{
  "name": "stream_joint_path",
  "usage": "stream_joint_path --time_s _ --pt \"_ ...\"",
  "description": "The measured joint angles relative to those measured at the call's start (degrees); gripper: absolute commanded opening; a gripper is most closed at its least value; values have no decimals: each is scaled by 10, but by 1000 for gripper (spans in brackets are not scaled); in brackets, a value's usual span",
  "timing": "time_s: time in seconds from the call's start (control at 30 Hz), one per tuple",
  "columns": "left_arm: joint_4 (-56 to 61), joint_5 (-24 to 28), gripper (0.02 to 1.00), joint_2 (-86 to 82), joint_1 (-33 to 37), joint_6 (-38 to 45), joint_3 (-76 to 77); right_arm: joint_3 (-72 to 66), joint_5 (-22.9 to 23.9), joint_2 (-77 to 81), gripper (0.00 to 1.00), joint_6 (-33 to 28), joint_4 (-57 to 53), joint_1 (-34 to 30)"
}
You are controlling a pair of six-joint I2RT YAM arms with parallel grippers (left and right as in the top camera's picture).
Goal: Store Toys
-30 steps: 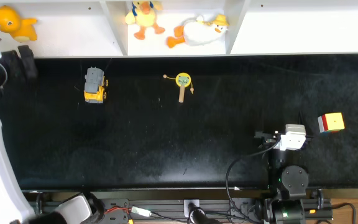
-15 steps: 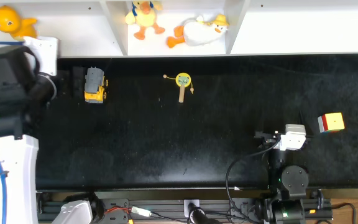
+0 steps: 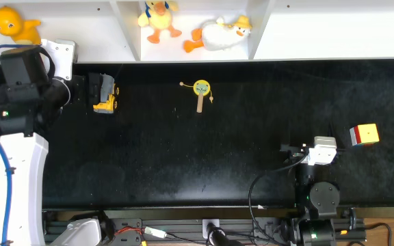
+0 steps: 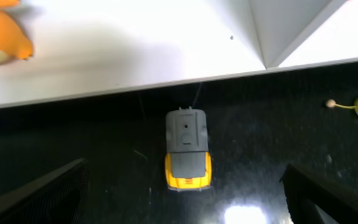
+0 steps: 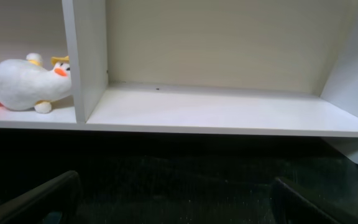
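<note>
A yellow and grey toy truck [image 3: 104, 94] stands on the black mat [image 3: 252, 137] just in front of the white shelf [image 3: 320, 31]. My left gripper [image 3: 89, 89] is still well above it, open. In the left wrist view the truck [image 4: 188, 149] lies ahead between the spread fingers of that gripper [image 4: 185, 202], untouched. A yellow-green rattle [image 3: 201, 90] lies mid-mat and a yellow and red cube [image 3: 364, 134] sits at the right. My right gripper [image 3: 291, 152] hovers at the right, open and holding nothing [image 5: 173, 202].
In the shelf, an orange-yellow dragon-like toy sits in the left compartment. A plush duck [image 3: 159, 17] and a white goose plush [image 3: 219, 34] fill the middle one. The right compartment [image 5: 229, 109] is bare. Cables run along the front edge.
My left arm has swung in from the left edge towards the truck, bringing its open gripper closer to it. The truck, the other toys and the right arm have not moved.
</note>
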Motion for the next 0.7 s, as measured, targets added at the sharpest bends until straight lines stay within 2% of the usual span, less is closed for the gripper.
stream_joint_path --time_s 0.3,0.7 --pt "-36 9 1000 62 0 -1 0 0 0 0 993 0 0 0" --pt "-35 -19 1000 137 -8 -6 -1 0 0 0 996 0 0 0"
